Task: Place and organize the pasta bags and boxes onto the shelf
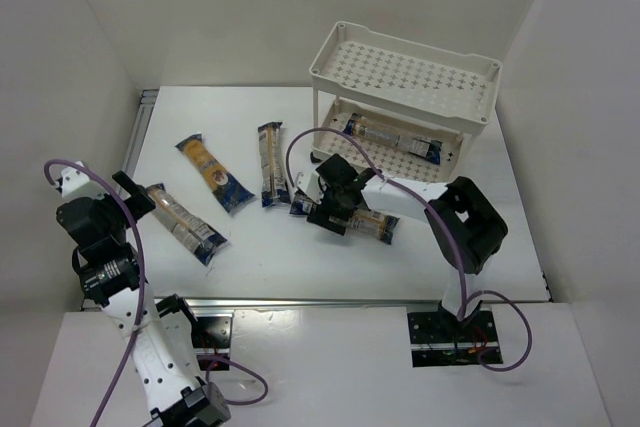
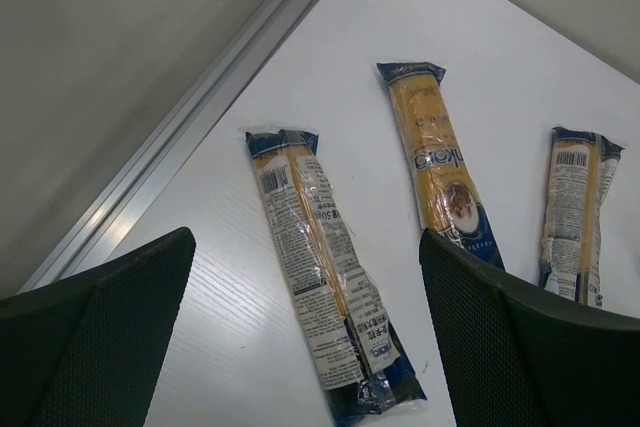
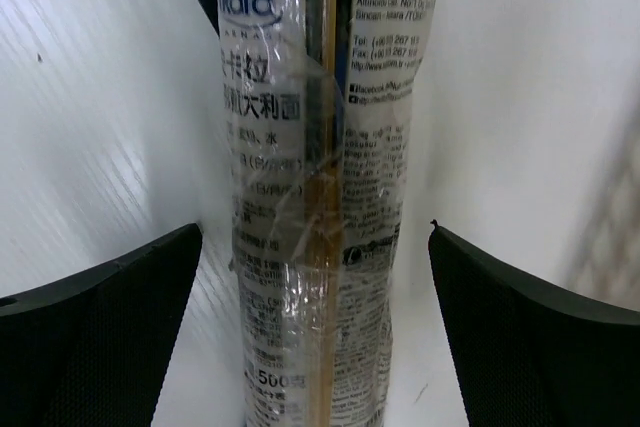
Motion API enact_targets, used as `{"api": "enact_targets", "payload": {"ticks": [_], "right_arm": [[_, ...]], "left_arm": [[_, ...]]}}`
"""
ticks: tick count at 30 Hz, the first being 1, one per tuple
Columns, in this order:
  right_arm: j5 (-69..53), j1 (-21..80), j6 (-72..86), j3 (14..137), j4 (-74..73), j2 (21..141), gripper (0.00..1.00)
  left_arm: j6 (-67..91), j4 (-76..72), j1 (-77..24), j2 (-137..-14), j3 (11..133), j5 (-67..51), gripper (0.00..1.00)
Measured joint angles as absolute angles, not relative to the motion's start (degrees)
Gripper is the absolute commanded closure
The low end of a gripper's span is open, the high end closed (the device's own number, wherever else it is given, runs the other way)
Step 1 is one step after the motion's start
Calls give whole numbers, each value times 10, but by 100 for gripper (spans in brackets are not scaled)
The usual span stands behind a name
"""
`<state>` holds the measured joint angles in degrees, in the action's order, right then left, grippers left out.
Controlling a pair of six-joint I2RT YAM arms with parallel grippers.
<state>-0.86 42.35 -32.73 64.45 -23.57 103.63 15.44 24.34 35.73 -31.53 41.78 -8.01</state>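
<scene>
Top external: shelf's (image 1: 398, 97) lower tier holds one packet (image 1: 392, 137); left claw (image 2: 307, 237) spread, right claw (image 3: 315, 232) (spread) straddling another (image 3: 310, 147).

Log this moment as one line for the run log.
right gripper: open over yellow-orange pasta packet on table | left gripper: open, hovering | cream-white plastic rack: blue-ended packet on lower tier

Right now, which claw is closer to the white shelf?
Right. The right claw hovers over a pasta packet just in front of the shelf; the left claw is far away at the left side of the table.
</scene>
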Motion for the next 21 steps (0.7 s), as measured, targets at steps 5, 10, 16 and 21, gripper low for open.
{"api": "enact_targets", "payload": {"ticks": [5,10,16,21], "right_arm": [[-30,422,-309,630,-205,1040,100],[-35,420,-310,622,-215,1012,100],[30,428,-318,662,-358,941,100],[163,451,-338,757,-385,909,100]], "left_arm": [[154,243,362,-315,418,-81,0],[154,243,363,-317,418,-83,0],[154,243,363,-321,418,-87,0],[154,243,363,-321,418,-88,0]]}}
